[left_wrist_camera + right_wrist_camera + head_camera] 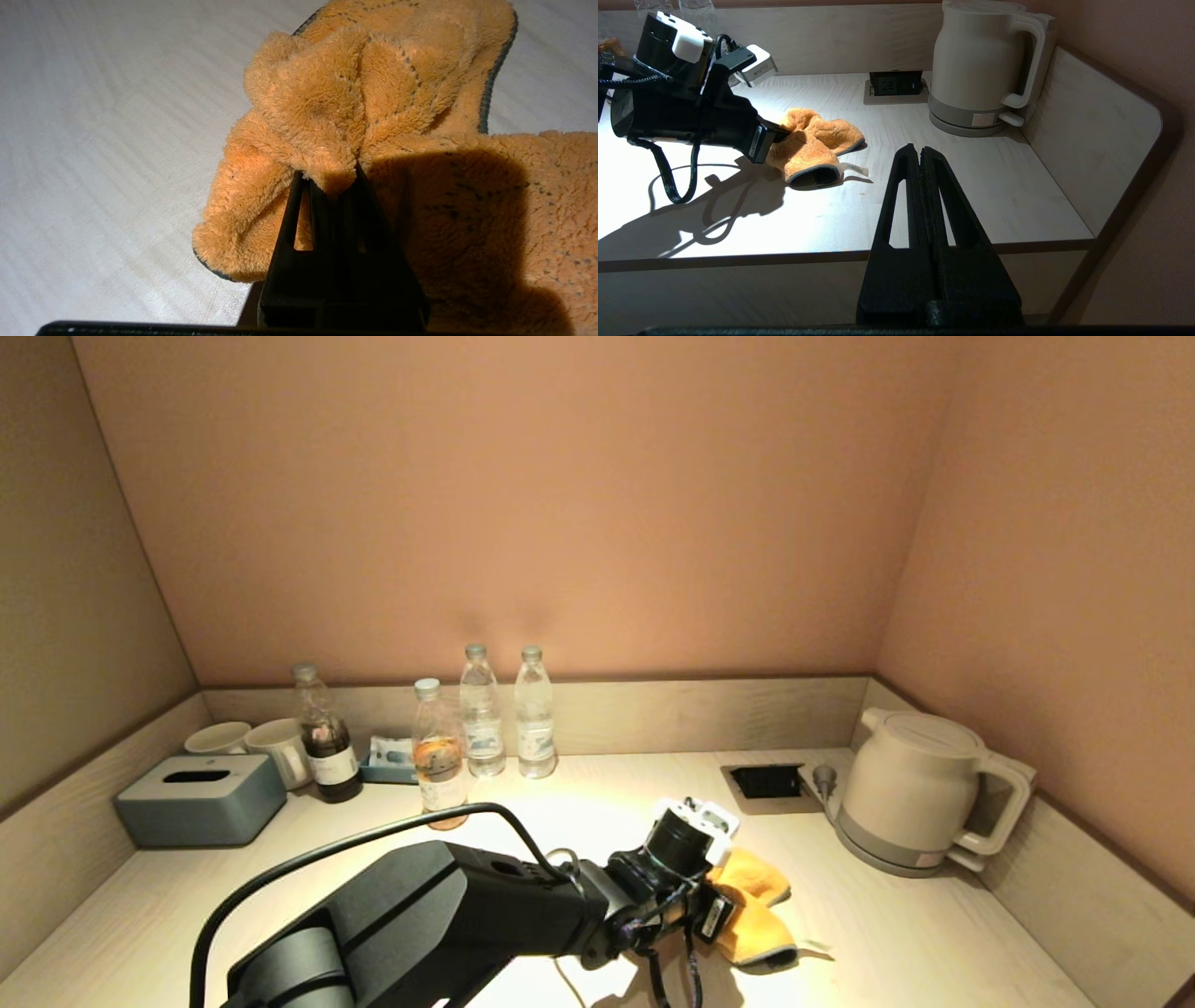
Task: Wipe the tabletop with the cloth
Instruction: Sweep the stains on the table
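Note:
An orange fleece cloth (754, 907) with a dark hem lies bunched on the pale wooden tabletop (896, 933), right of the middle. My left gripper (721, 896) reaches over it from the left and is shut on a fold of the cloth (327, 140); its fingertips (299, 179) pinch the pile close to the table. The cloth also shows in the right wrist view (810, 144), with its white label sticking out. My right gripper (920, 150) is shut and empty, parked off the table's front edge, out of the head view.
A white kettle (910, 793) stands at the right back beside a recessed socket (767, 780). Several bottles (481, 714), two mugs (250, 742) and a grey tissue box (201, 798) line the back left. Raised walls close the back and sides.

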Robot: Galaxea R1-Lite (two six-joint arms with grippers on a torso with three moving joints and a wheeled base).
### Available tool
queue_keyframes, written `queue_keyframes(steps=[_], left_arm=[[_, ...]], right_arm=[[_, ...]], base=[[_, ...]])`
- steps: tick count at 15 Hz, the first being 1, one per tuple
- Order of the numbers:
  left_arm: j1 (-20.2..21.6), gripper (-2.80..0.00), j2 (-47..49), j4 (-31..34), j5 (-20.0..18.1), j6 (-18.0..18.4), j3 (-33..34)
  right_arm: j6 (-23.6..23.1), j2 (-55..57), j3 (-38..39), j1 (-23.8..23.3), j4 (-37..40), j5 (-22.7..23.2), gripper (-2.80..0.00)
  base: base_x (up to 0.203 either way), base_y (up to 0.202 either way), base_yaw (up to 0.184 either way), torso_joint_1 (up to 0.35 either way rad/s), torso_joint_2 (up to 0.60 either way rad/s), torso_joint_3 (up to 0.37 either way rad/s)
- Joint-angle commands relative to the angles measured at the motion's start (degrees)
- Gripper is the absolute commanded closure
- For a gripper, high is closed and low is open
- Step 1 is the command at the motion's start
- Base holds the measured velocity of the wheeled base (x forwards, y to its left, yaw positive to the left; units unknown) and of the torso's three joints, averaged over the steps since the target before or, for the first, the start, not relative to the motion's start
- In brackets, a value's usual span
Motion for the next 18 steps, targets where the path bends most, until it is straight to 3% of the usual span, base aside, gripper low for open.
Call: queue_keyframes(steps=[1,5,10,14,18], left_arm=[[0.0,0.00,0.9,0.7,3.0,0.9,0.5],[0.5,0.00,-2.3,0.7,4.7,0.8,5.2],[3.7,0.00,-9.1,-1.6,8.0,0.7,19.6],[5.4,0.00,-12.6,-5.2,8.6,1.0,25.8],[8.2,0.00,-20.0,-11.6,8.6,2.3,40.0]], right_arm=[[0.0,0.0,0.0,0.0,0.0,0.0,0.00],[0.0,0.0,0.0,0.0,0.0,0.0,0.00],[0.0,0.0,0.0,0.0,0.0,0.0,0.00],[0.0,0.0,0.0,0.0,0.0,0.0,0.00],[0.0,0.0,0.0,0.0,0.0,0.0,0.00]], base=[[0.000,0.000,0.000,0.000,0.00,0.000],[0.000,0.000,0.000,0.000,0.00,0.000],[0.000,0.000,0.000,0.000,0.00,0.000],[0.000,0.000,0.000,0.000,0.00,0.000],[0.000,0.000,0.000,0.000,0.00,0.000]])
